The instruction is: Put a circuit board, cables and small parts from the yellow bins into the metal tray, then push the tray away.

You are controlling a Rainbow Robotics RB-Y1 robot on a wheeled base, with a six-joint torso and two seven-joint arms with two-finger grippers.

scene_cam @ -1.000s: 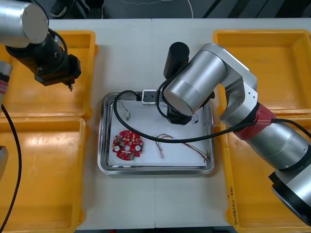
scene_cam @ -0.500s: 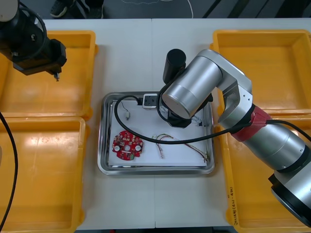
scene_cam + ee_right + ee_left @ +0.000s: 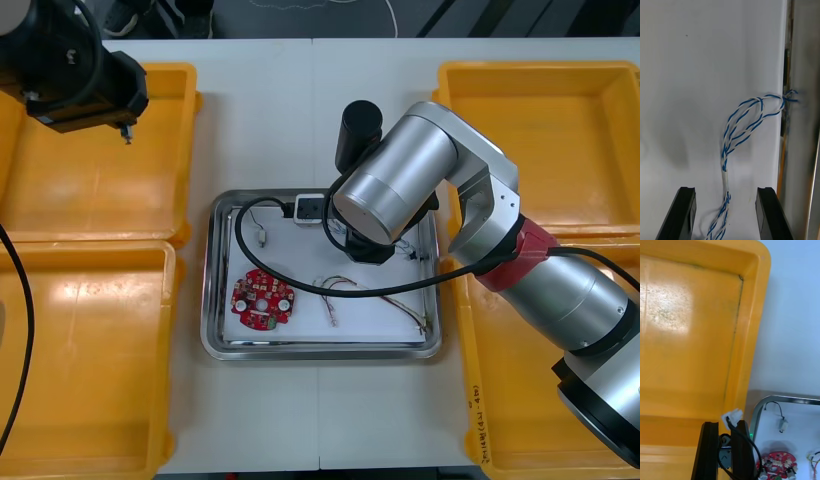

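Note:
The metal tray (image 3: 222, 345) lies mid-table, white inside. In it are a round red circuit board (image 3: 262, 298), a red and yellow cable (image 3: 335, 290) and a small metal part (image 3: 260, 238). My right arm (image 3: 400, 190) reaches over the tray's far right corner. Its gripper (image 3: 726, 193) is open just above the tray floor. A twisted blue and white cable (image 3: 745, 123) lies loose between the fingers, beside the tray wall (image 3: 801, 112). My left gripper (image 3: 125, 135) hangs shut over the far left yellow bin (image 3: 90, 200), with the board (image 3: 777, 463) nearer and to the right of it.
Two yellow bins stand at each side: the near left bin (image 3: 80, 360), the far right bin (image 3: 560, 140) and the near right bin (image 3: 520, 400) under my right arm. All look bare inside. Bare table lies beyond and in front of the tray.
My right gripper has opened and let go of the blue and white cable, which now rests in the tray. My left arm has risen over the far left bin.

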